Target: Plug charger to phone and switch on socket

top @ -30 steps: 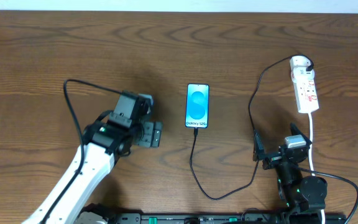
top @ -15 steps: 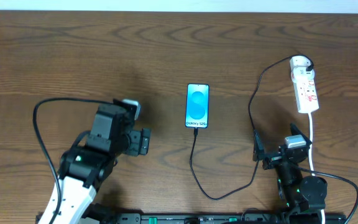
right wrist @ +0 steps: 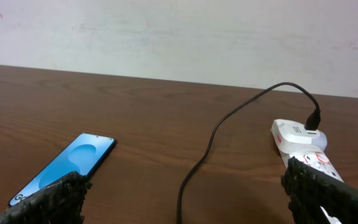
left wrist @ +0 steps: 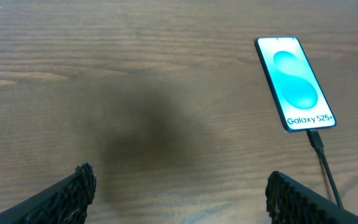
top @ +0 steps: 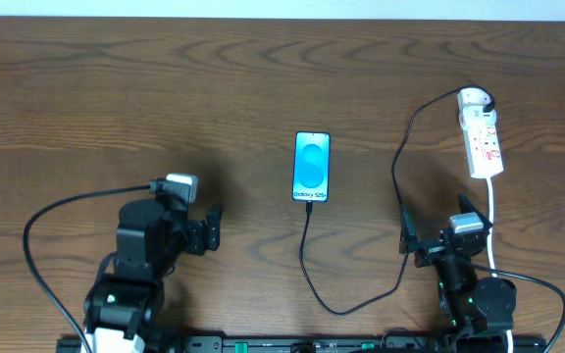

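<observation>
The phone [top: 311,166] lies face up mid-table with its blue screen lit, and shows too in the left wrist view [left wrist: 294,81] and the right wrist view [right wrist: 64,167]. The charger [top: 307,260] is a thin black cable. Its connector tip [left wrist: 316,138] meets the phone's bottom edge, and it loops round to a plug at the far end of the white socket [top: 483,137]. My left gripper [top: 213,228] stands open over bare wood, left of the phone. My right gripper [top: 436,226] is open near the front edge, just short of the socket [right wrist: 300,140], with the cable [right wrist: 210,143] running between its fingers' line of sight.
The socket's thick white cord [top: 493,226] runs toward the front edge beside my right arm. A black arm cable [top: 57,211] arcs left of my left arm. A pale wall [right wrist: 179,37] rises behind the table's far edge.
My left arm has drawn back toward the front left, away from the phone, its gripper still open. The right arm, phone, charger and socket have not moved.
</observation>
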### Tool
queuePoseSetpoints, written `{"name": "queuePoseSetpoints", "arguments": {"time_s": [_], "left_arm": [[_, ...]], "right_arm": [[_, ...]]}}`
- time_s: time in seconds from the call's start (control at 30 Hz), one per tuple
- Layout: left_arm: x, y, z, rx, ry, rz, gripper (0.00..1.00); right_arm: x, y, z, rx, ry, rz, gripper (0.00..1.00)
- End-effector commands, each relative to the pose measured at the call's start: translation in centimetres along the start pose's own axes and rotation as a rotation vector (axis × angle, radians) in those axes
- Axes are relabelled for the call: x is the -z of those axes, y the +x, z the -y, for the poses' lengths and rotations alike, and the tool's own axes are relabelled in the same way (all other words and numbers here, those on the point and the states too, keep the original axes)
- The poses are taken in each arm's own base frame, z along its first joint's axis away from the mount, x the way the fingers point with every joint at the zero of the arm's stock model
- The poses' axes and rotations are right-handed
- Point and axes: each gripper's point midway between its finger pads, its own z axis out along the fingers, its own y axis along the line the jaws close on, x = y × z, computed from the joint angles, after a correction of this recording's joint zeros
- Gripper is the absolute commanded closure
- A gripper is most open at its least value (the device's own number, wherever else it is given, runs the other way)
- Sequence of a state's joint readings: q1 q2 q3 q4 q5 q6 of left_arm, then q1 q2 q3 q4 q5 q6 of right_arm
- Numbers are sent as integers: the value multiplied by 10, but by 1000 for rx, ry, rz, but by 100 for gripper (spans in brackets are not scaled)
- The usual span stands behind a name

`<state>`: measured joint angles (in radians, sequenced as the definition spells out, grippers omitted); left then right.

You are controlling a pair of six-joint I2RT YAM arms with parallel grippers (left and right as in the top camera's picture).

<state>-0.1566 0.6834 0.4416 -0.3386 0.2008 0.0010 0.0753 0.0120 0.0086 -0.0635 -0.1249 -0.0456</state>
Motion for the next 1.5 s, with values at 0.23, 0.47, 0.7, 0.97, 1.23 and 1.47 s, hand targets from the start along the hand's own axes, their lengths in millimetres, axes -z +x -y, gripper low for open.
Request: {"name": "queuePoseSetpoints", "arguments": {"time_s": [0.23,0.47,0.7,0.97,1.23,1.47], "left_arm": [[2,19,-10,18,-12,87,11],[6,19,-10,3,-10,171,11],[14,17,-19,72,-36,257,11],[17,23,-33,171,-62,351,11],[29,3,-33,133,-66,475,11],[30,-9,-35,107,-64,580,11]], "right_arm": [[0,1,0,13,3,0,1],[0,1,0,13,3,0,1],[0,1,0,12,3,0,1],[0,1,0,13,2,1,1],[0,1,0,12,2,0,1],[0,1,0,12,3,0,1]]}}
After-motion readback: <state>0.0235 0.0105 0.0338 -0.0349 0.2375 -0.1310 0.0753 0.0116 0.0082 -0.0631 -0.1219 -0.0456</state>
